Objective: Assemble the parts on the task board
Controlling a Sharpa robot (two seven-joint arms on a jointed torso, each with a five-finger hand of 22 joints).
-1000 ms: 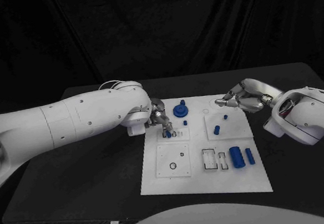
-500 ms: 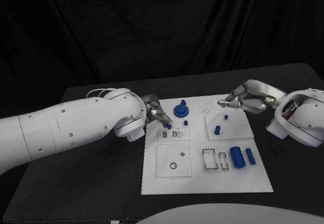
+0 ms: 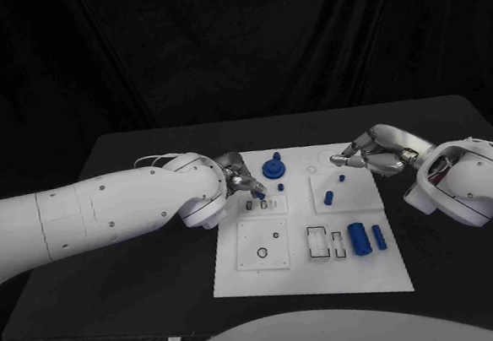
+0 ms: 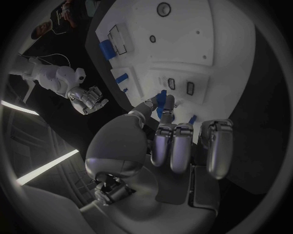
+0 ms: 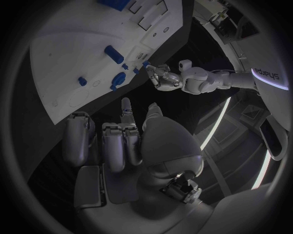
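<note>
The white task board (image 3: 312, 266) lies mid-table. My left hand (image 3: 239, 178) hovers over its far left part and pinches a small blue piece (image 3: 257, 192) between thumb and a finger, just above two small slots (image 3: 261, 205). The left wrist view shows that piece (image 4: 161, 103) at the fingertips of my left hand (image 4: 174, 139), near the slots (image 4: 180, 86). My right hand (image 3: 368, 153) hangs over the board's far right edge, fingers curled in, holding nothing. In the right wrist view this hand (image 5: 122, 136) is bare too.
On the board stand a blue gear-like part (image 3: 274, 167), a small peg (image 3: 282, 187), two small pieces (image 3: 331, 198), a blue cylinder (image 3: 360, 238) and a blue bar (image 3: 381, 238). Black table (image 3: 125, 271) surrounds the board.
My left hand has shifted only a little and is still near the two small slots, with the blue piece still pinched. The right hand has barely shifted.
</note>
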